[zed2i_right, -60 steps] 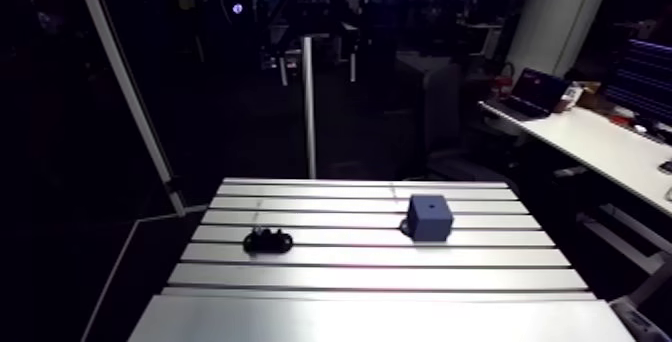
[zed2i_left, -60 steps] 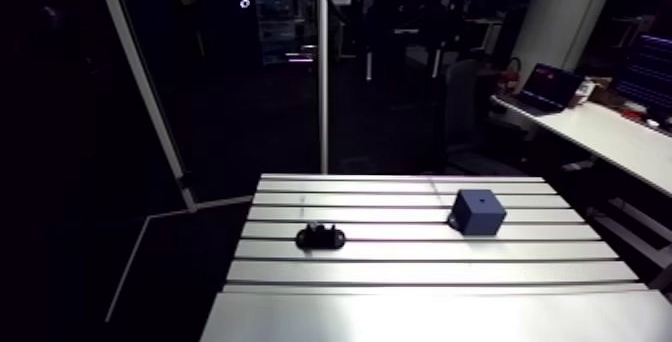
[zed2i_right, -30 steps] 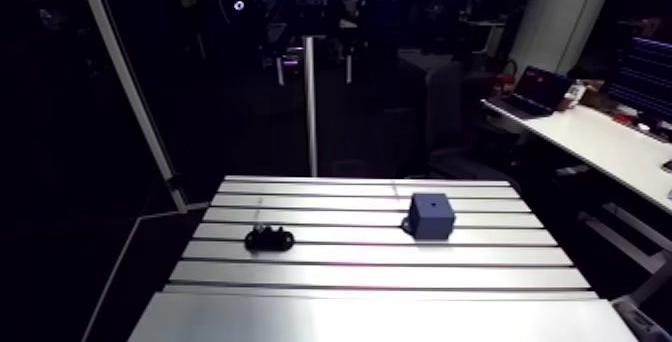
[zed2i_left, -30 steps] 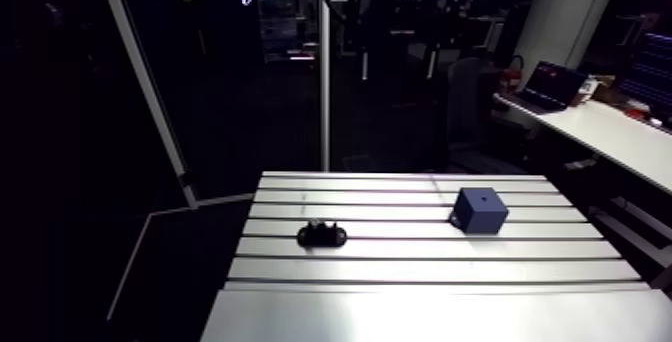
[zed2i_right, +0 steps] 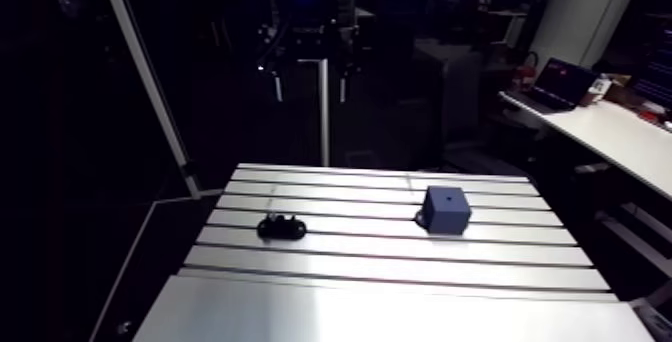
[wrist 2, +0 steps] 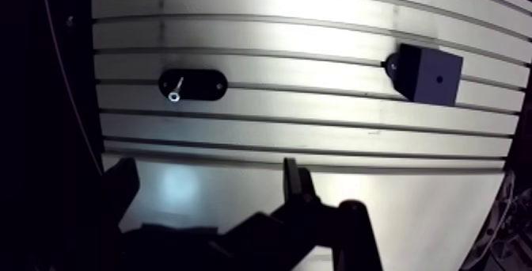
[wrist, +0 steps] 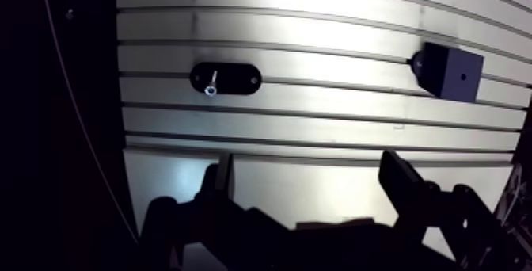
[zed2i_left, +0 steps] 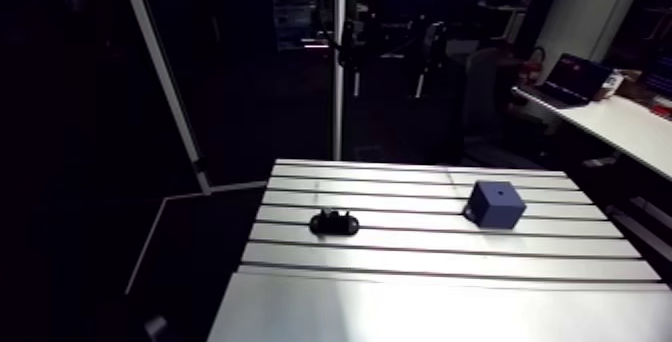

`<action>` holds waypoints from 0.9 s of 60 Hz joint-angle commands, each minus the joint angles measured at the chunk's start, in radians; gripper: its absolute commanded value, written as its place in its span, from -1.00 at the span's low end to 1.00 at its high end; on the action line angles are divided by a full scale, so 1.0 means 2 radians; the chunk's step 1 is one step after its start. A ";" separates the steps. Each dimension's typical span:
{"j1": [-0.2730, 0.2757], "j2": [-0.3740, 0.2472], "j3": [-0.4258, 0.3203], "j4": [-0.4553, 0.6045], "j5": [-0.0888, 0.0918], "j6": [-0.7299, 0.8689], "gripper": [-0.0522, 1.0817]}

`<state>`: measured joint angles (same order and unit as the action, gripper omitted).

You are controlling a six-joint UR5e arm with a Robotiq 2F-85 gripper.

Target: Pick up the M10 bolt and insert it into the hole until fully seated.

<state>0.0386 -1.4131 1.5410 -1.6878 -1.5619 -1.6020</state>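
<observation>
I read the hand (wrist: 309,171) as spread, with nothing between its fingers, held high above the tabletop (wrist: 317,131). The M10 bolt (wrist: 211,82) sits in a black holder (wrist: 237,78) well ahead of the hand, beyond one finger. I judge the holder presents it for a grasp from above. The blue block (wrist: 453,72) lies ahead beyond the other finger, its hole (wrist: 464,74) facing up for vertical insertion.
</observation>
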 commanded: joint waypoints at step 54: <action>0.069 0.051 0.145 -0.240 -0.014 0.087 -0.88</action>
<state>0.1654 -1.3296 1.7740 -2.1100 -1.5745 -1.4288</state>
